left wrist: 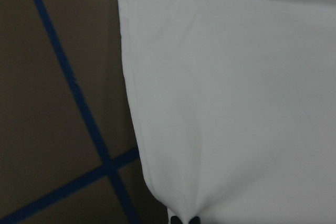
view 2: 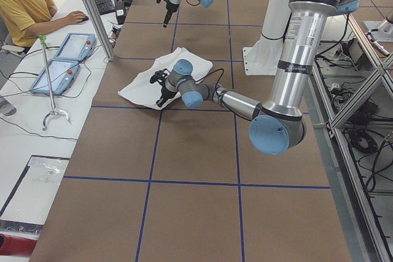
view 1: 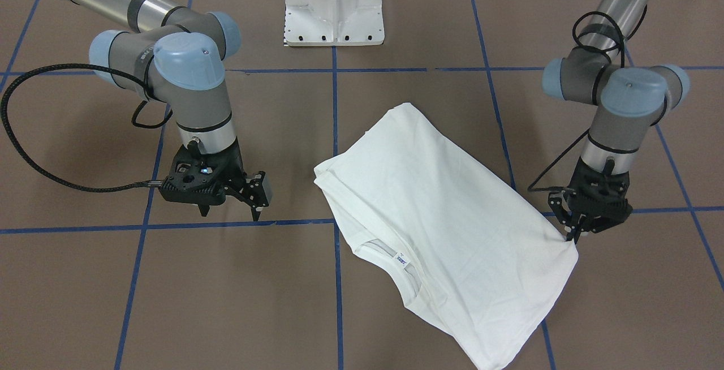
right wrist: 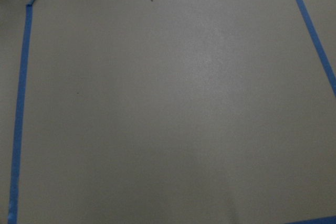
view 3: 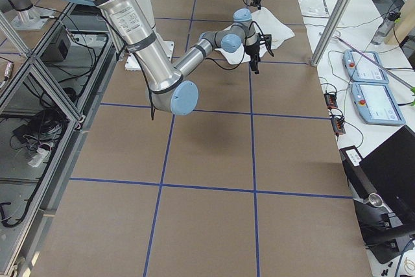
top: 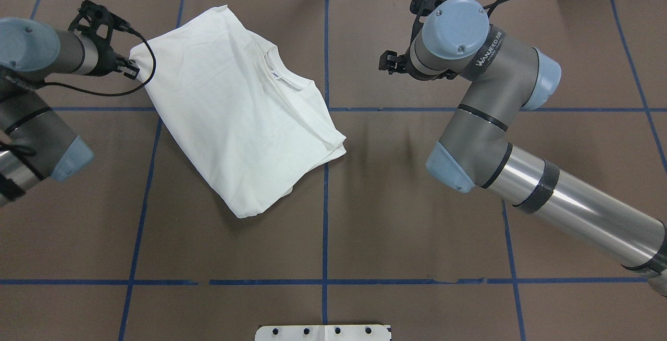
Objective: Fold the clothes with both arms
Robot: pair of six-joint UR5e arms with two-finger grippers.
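Observation:
The white T-shirt [view 1: 447,217] lies folded on the brown table, plain side up, with its collar and small neck label [view 1: 399,261] showing. No text shows except on the label. It also shows in the overhead view [top: 234,111]. My left gripper [view 1: 574,235] is shut on a corner of the shirt, low at the table; the left wrist view shows the fingertips [left wrist: 193,220] pinching the fabric [left wrist: 236,103]. In the overhead view the left gripper [top: 131,68] is at the shirt's left corner. My right gripper [view 1: 231,210] is open and empty, apart from the shirt, above bare table [right wrist: 168,98].
The white pedestal base [view 1: 335,5] stands at the robot's side of the table. Blue tape lines [top: 325,195] cross the brown surface. An operator [view 2: 24,10] sits at a side bench with teach pendants [view 2: 61,59].

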